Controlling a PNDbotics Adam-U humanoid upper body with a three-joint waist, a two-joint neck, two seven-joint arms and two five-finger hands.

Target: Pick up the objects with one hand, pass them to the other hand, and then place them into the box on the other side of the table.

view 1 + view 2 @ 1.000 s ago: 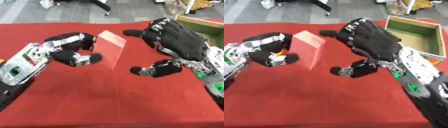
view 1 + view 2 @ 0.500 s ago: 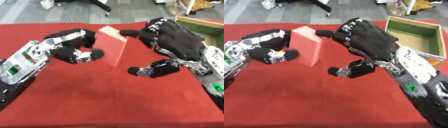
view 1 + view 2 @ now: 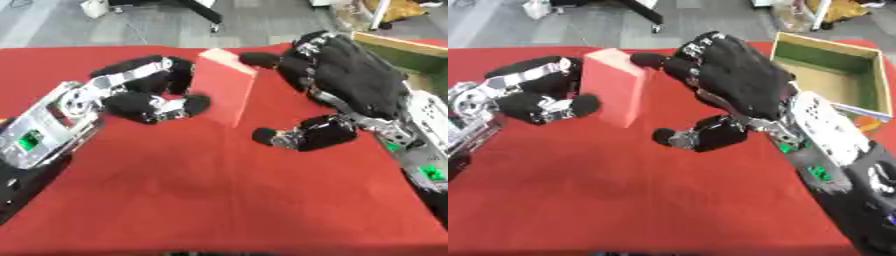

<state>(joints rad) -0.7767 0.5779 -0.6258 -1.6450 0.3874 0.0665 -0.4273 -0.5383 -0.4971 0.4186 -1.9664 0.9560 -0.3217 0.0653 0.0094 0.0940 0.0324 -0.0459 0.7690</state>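
A red rectangular block (image 3: pixel 223 86) is held upright above the red table, between my two hands. My left hand (image 3: pixel 144 92) has its fingers and thumb curled round the block's left side. My right hand (image 3: pixel 346 85) is spread wide just right of the block, its upper fingertips (image 3: pixel 254 59) at the block's top corner and its thumb (image 3: pixel 284 136) below, apart from it. An open cardboard box with a green inside (image 3: pixel 833 75) stands at the far right of the table.
The red tablecloth (image 3: pixel 201 190) covers the whole table, with bare cloth in front of both hands. Beyond the far edge lie grey floor and a black stand leg (image 3: pixel 206 12). Something orange shows just past the box's lower right edge.
My left hand has barely moved, still holding the block next to the right hand's fingertips. The right hand has stayed spread open.
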